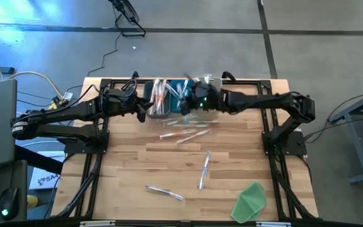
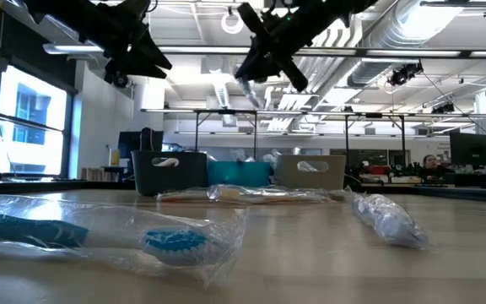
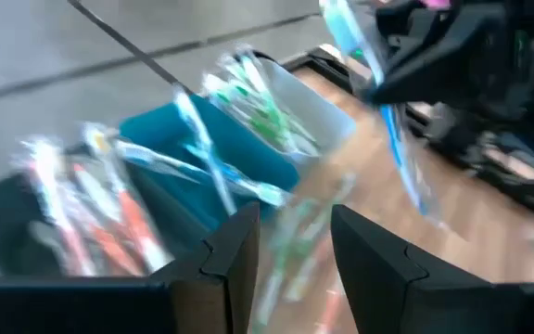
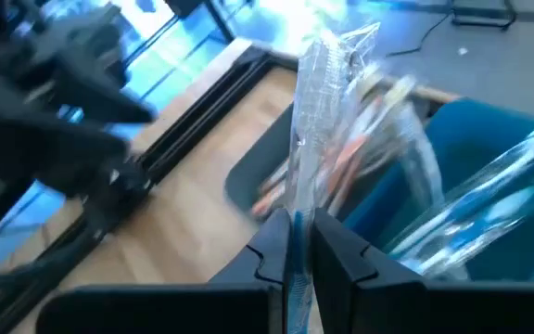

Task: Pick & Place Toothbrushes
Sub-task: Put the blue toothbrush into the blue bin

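Observation:
Three bins stand side by side at the table's far edge: a dark one (image 3: 26, 218) with orange toothbrushes, a teal one (image 3: 216, 153) with blue ones, and a pale one (image 3: 318, 111) with green ones. My right gripper (image 4: 297, 232) hangs above the bins (image 1: 181, 98), shut on a wrapped blue toothbrush (image 3: 401, 139). My left gripper (image 3: 295, 249) stands open beside the dark bin at its left (image 1: 142, 112), with nothing between its fingers. More wrapped toothbrushes (image 1: 183, 133) lie flat on the wood. My right gripper pinches the wrapped blue toothbrush between its two fingers, on the blue handle (image 4: 297, 243) inside the clear wrapper. The wrapper's far end (image 4: 334, 56) sticks out past the fingertips, and the other end (image 3: 413, 190) hangs below the gripper. The brush is lifted clear, tilted, above the bins.
Single wrapped toothbrushes lie at mid-table (image 1: 204, 170) and near the front edge (image 1: 164, 192). A green cloth (image 1: 251, 200) lies at the near right corner. The black frame rails (image 1: 276, 164) run along both table sides. My two grippers are close together over the bins.

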Controlling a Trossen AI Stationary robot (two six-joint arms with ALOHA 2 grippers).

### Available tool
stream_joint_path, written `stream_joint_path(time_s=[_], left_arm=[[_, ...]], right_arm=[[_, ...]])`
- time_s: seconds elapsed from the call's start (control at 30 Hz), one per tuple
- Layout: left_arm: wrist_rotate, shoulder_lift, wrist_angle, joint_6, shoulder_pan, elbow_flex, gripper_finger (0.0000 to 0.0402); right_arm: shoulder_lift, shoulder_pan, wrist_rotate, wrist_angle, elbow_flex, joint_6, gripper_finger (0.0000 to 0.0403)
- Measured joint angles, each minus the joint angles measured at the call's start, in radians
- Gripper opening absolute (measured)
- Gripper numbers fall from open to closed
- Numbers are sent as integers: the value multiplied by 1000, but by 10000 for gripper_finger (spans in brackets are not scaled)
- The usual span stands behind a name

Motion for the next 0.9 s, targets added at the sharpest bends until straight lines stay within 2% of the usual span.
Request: stream_joint_path(time_s=[0.27,0.53,0.67,0.77,0.9], left_arm=[[-172,0,10,26,1,0,134],[-174,0,116,125,5,0,133],[-114,-4,147,152,64,0,109],[-56,-11,145,144,133,0,73],[86,-15,146,144,207,0,16]], right_arm=[[-1,-154,-62,49,0,-7,18],[-1,-198,-126,121,0,-1,18],[-1,-209,-162,137,0,0,18],[-1,-225,-189,138,0,0,18],[-1,-252,-232,137,0,-4,18]])
